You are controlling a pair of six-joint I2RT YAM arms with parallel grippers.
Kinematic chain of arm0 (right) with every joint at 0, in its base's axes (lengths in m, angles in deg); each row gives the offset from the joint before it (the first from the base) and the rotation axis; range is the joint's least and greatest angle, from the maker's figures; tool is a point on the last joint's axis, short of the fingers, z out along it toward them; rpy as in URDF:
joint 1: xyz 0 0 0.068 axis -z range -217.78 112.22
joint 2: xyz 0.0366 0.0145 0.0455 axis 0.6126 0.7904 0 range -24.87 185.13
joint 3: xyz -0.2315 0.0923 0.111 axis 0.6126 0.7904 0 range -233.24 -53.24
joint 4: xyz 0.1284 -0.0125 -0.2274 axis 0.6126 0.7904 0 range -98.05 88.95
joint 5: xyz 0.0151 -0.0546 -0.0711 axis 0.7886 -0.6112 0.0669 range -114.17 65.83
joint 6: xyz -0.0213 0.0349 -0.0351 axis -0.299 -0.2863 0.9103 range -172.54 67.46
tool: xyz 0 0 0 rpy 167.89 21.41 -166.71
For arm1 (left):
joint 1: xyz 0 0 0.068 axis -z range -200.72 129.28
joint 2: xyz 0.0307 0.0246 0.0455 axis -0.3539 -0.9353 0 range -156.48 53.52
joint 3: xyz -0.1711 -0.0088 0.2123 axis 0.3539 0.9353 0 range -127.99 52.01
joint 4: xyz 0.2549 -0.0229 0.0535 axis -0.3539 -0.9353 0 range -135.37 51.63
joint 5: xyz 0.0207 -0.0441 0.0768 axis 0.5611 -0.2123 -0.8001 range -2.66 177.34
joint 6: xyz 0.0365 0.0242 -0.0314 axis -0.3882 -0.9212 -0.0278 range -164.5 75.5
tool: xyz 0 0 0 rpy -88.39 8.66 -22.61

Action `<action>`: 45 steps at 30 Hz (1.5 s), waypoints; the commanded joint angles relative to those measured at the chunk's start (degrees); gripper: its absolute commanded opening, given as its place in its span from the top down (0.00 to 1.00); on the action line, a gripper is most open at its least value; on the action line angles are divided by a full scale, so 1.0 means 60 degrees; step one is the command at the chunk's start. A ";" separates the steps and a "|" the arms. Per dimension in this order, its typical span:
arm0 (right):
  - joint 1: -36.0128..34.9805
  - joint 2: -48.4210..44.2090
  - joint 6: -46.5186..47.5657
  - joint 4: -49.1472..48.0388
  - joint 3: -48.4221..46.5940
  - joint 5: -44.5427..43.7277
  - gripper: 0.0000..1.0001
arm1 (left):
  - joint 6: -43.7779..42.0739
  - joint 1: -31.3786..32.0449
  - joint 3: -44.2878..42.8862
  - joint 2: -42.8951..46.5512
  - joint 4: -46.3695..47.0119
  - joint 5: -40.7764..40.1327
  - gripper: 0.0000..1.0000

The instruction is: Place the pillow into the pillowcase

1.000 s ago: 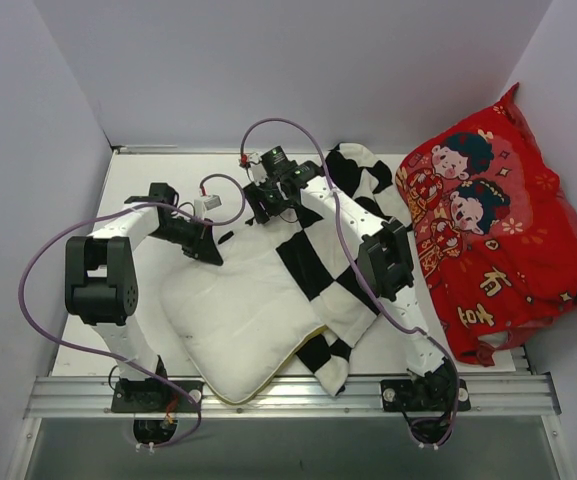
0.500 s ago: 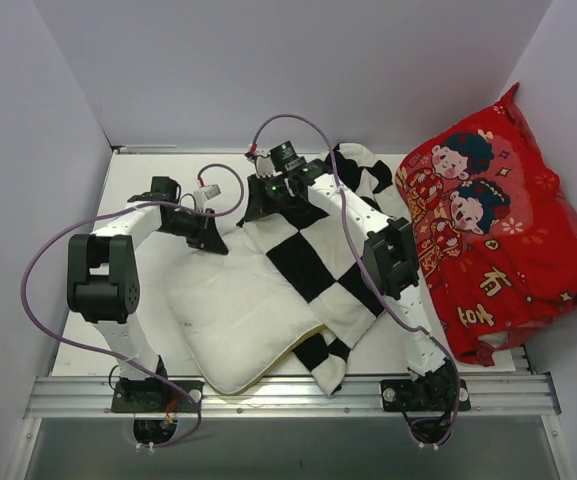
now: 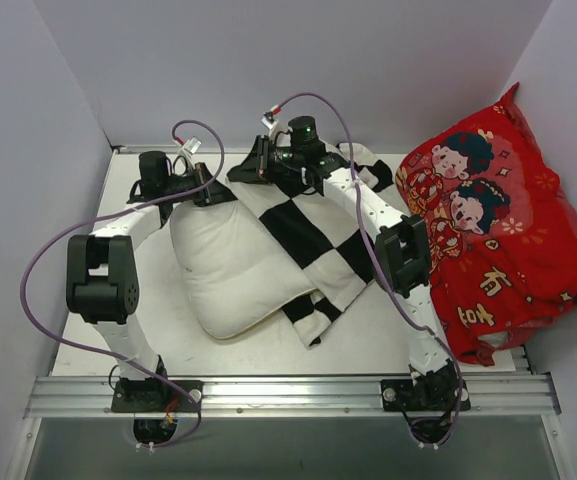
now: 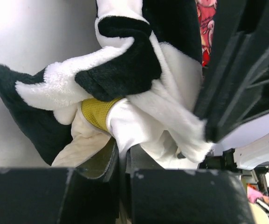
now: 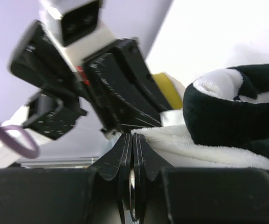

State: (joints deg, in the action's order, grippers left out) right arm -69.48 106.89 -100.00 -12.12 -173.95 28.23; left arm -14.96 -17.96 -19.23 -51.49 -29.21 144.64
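The cream pillow [image 3: 230, 265] lies left of centre, its right part under the black and white checkered pillowcase [image 3: 313, 232]. My left gripper [image 3: 208, 190] is at the pillow's far left corner. In the left wrist view it [image 4: 122, 148] is shut on smooth white pillow fabric [image 4: 129, 122] beside the yellow edge band [image 4: 97, 112], with the fluffy pillowcase [image 4: 120, 70] draped over it. My right gripper [image 3: 255, 172] is just right of the left one, at the case's far edge. Its jaws [image 5: 133, 137] are closed on the pillowcase's edge, which is pinched between the fingertips.
A large red cartoon-printed cushion [image 3: 493, 240] leans in the right back corner, close to the right arm. White walls close in the back and sides. An aluminium rail [image 3: 288, 392] runs along the near edge. Purple cables [image 3: 43, 260] loop beside the left arm.
Both grippers have moved toward the back wall, and the pillow and pillowcase have been dragged back with them. The right gripper has gone from partly open to shut.
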 commanded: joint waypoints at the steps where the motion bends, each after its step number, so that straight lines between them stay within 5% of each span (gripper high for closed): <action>1: -0.0854 -0.0442 -0.1216 -0.2264 -0.0494 0.1579 1.00 | 0.1828 -0.0035 0.0183 0.0597 0.2470 0.0061 1.00; 5: -0.0678 -0.0150 0.0727 -0.1039 -0.0522 0.0659 1.00 | 0.1597 -0.0794 0.0565 0.0701 0.2282 -0.0496 1.00; 8: -0.0328 0.0304 0.2793 0.1493 -0.1571 0.0057 0.43 | 0.0243 -0.1426 0.0025 0.0261 0.0047 -0.1183 0.87; 9: -0.0225 0.0189 0.3233 0.2312 -0.1533 -0.0162 0.37 | -0.0478 -0.1544 -0.0180 0.0159 -0.1527 -0.1693 0.66; 10: 0.0139 -0.0015 0.3557 0.2465 -0.1330 -0.0309 0.34 | -0.1239 -0.1719 -0.0646 0.0158 -0.2500 -0.1974 0.58; 15: 0.1064 -0.2123 0.6194 0.5080 0.0540 -0.1582 0.32 | -0.5649 -0.1663 -0.1295 0.1004 -0.5651 -0.2518 0.28; 19: 0.1416 -0.4594 0.7192 0.6171 0.3836 -0.2871 0.40 | -0.8708 -0.0552 -0.0814 0.2148 -0.7794 -0.3350 0.14; 20: 0.1533 -0.4979 0.7207 0.6260 0.4684 -0.3092 0.40 | -0.9022 0.0423 -0.0348 0.2658 -0.8117 -0.3585 0.03; 28: 0.2266 -0.6361 0.6050 0.6685 0.9068 -0.3959 0.33 | -0.9774 0.4458 0.2043 0.3865 -0.8326 -0.5549 0.02; 33: 0.2179 -0.5615 0.5714 0.5764 0.9819 -0.3242 0.33 | -0.9377 0.4929 0.2074 0.2695 -0.7770 -0.5786 0.10; 36: 0.1916 -0.4811 0.5245 0.4914 1.0083 -0.2437 0.37 | -0.8939 0.4988 0.1840 0.1757 -0.7242 -0.5669 0.28; 39: 0.1243 -0.4384 0.5186 0.4445 0.9748 -0.1806 0.52 | -0.8221 0.4974 0.1255 0.0834 -0.6847 -0.5230 0.45; 40: 0.1023 -0.4093 0.5200 0.4401 0.9558 -0.1660 0.65 | -0.7770 0.4916 0.1022 0.0658 -0.6744 -0.4793 0.61; 42: 0.0554 -0.3856 0.5244 0.4342 0.8697 -0.1149 0.75 | -0.7372 0.4842 0.0304 0.0305 -0.6480 -0.4293 0.76; 43: 0.0480 -0.3739 0.5230 0.4312 0.8373 -0.1030 0.87 | -0.7022 0.4813 0.0084 0.0261 -0.6349 -0.4015 0.94; 45: 0.0450 -0.3738 0.5186 0.4297 0.7467 -0.0577 0.99 | -0.6712 0.4652 -0.0575 0.0304 -0.5997 -0.3384 1.00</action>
State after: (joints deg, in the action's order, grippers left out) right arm -65.30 84.73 -68.73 15.46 -121.40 16.41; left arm -59.99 10.70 -17.35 -48.69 -74.34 117.91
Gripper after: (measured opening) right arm 0.067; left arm 0.032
